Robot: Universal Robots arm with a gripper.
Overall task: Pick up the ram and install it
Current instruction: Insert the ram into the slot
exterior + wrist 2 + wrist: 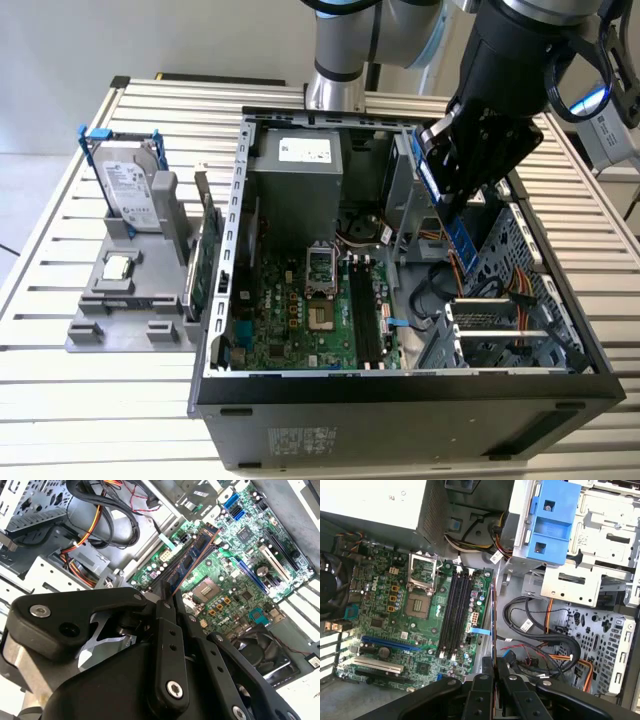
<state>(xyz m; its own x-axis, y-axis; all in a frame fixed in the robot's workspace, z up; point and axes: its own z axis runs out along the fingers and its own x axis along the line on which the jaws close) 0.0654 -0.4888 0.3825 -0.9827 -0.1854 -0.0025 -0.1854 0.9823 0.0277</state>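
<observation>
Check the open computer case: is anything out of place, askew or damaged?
Nothing looks damaged. One thing stands out: the ram, held in the end effector, hangs slanted in the exterior view, beside the empty black slots and not above them.

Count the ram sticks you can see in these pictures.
1: the ram, clamped in the gripper above the open computer case, toward the exterior view's right. Others could be hidden.
</observation>
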